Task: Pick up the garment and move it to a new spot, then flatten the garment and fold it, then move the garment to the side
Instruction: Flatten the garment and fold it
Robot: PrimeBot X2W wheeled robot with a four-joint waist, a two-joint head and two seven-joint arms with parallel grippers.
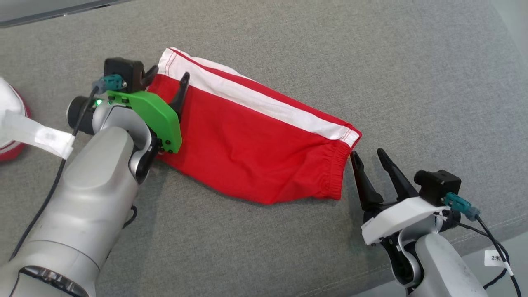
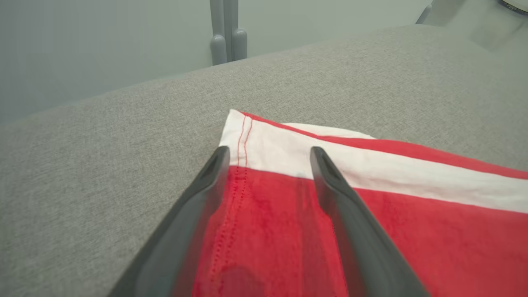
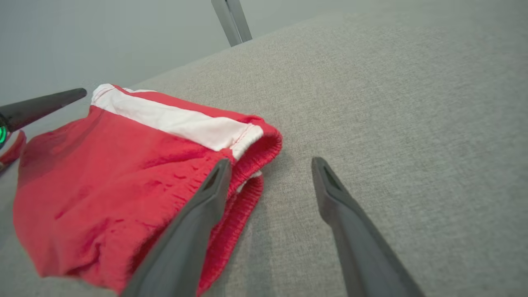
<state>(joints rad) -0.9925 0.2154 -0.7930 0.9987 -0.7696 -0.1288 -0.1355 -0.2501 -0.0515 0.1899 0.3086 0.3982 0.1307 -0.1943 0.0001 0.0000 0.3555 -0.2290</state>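
Observation:
A red garment [image 1: 251,140] with a white side stripe, a pair of shorts folded in half, lies flat across the grey cushion. Its hem end is at the upper left and its elastic waistband [image 1: 336,171] at the right. My left gripper [image 1: 168,76] hovers open over the hem end; in the left wrist view the fabric [image 2: 284,206] shows between its spread fingers, which are not clamped on it. My right gripper [image 1: 368,153] stands open just right of the waistband [image 3: 251,165], one fingertip at its edge and the other over bare cushion.
The grey fabric cushion [image 1: 330,53] stretches on all sides of the garment. At the left edge lies another red and white cloth item [image 1: 10,123]. A seam and the cushion's front edge [image 1: 486,235] run at the lower right. A metal post [image 2: 227,31] stands behind.

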